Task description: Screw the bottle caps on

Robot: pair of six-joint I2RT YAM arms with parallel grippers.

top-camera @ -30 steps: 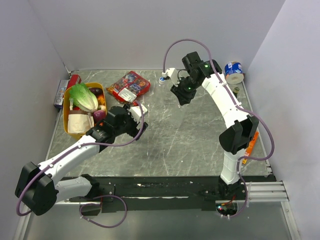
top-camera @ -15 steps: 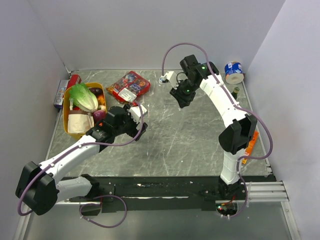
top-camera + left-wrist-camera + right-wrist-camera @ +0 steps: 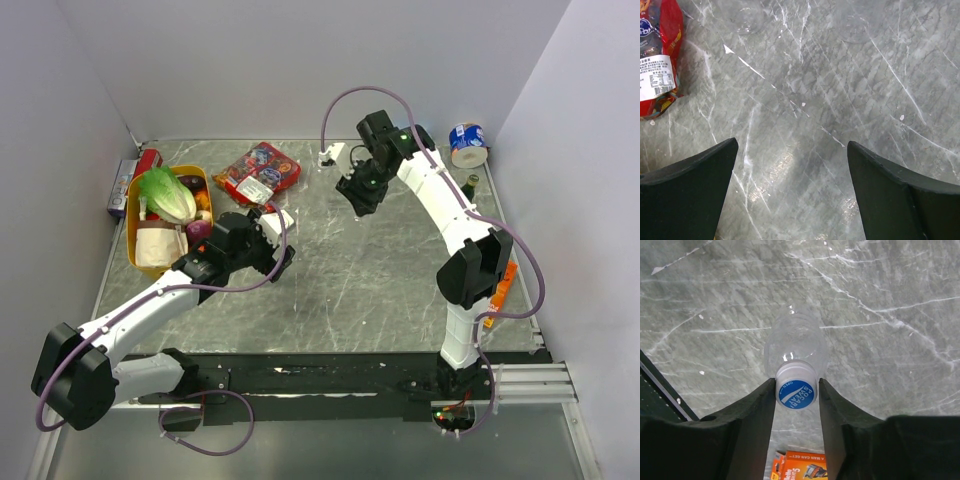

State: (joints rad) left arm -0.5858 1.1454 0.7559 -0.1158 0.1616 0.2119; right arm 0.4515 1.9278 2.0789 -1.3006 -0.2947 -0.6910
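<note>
Top view: R arm has edged slightly left over last sec. Right gripper low over table, bottle hidden beneath it. Left gripper idle mid-table. Yellow tub holds leafy cabbage + other food.

Left wrist: jaws spread wide, nothing between.

Right wrist: clear bottle upright, looks empty. Blue bottle cap sits on neck, fingers hugging both sides. Gripping or releasing: can't tell. Prob. mid-screwing.

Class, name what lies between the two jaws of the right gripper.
The blue bottle cap, seated on the clear bottle, sits between them; the right wrist view shows it.
</note>
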